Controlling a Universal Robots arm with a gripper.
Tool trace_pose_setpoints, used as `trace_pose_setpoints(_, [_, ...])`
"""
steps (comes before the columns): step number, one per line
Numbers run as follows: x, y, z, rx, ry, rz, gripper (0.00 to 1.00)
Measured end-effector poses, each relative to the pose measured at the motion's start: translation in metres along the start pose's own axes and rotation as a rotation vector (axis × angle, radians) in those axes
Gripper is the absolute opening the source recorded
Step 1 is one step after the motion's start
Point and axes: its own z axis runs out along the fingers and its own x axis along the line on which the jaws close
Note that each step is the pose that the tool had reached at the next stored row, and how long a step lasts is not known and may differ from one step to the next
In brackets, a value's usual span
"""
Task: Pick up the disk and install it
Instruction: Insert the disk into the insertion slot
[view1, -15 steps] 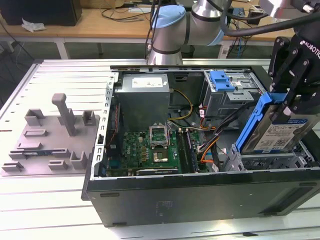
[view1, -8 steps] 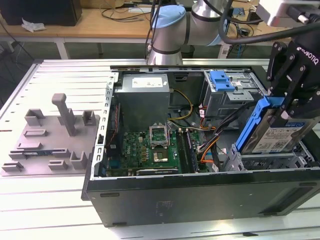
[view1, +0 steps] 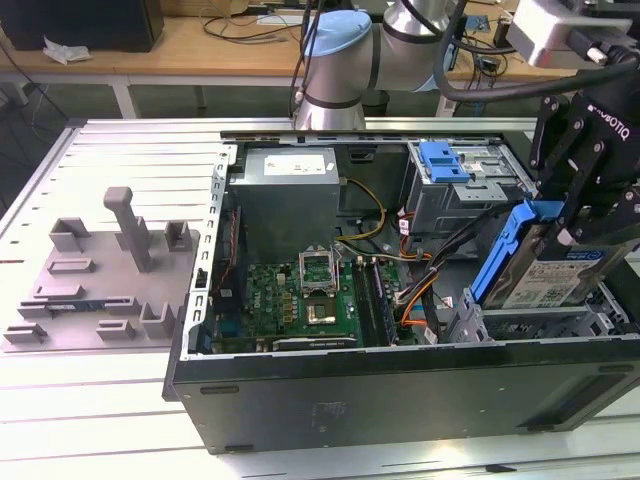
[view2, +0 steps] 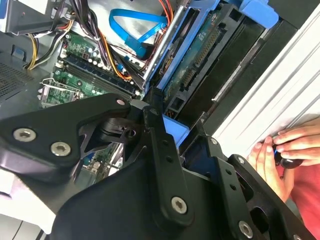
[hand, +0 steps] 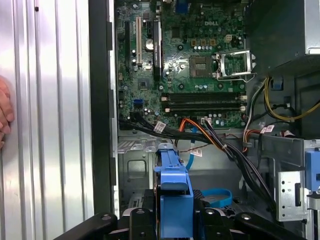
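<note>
disk (view1: 552, 278) tilted above drive bay (view1: 530, 322), jaws pinching its blue carrier

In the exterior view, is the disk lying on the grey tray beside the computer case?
No, the gripper holds the disk tilted at the open computer case, at the exterior view's right, away from the grey tray.

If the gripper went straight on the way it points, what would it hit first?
Likely the metal drive bay just below: the gripper holds the disk tilted over it, so the disk's lower edge would touch first. Depth is unclear.
</note>
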Motion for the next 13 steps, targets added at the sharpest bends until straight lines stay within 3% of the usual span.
trace_pose_setpoints(13, [0.0003, -0.0002, 0.012, 0.0, 0.0001, 0.0, 0.36])
